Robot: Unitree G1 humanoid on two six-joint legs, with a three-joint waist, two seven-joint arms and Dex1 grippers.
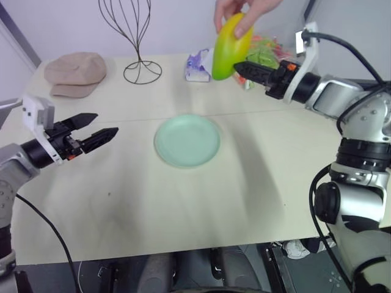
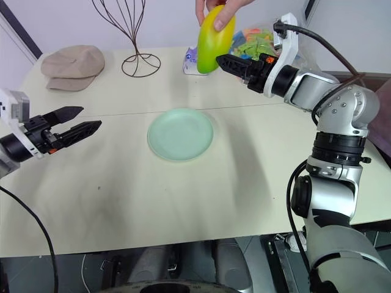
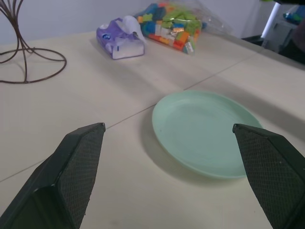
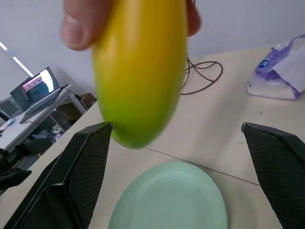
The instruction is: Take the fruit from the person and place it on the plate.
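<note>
A person's hand (image 1: 241, 12) holds the fruit (image 1: 231, 49), yellow on top and green at its lower end, upright above the far side of the table. My right gripper (image 1: 239, 70) is open and points level at the fruit's lower end from the right, close to it, without gripping it. In the right wrist view the fruit (image 4: 140, 71) hangs just ahead of the spread fingers (image 4: 81, 171). The pale green plate (image 1: 187, 140) lies empty at the table's middle. My left gripper (image 1: 105, 124) hovers open to the plate's left, pointing toward it.
At the far left a tan cap (image 1: 76, 72) lies flat. A wire stand (image 1: 137, 36) stands beside it. A purple tissue pack (image 1: 198, 66) and a bag of colourful blocks (image 1: 266, 52) sit behind the fruit. A laptop on a desk (image 4: 38, 86) shows beyond the table.
</note>
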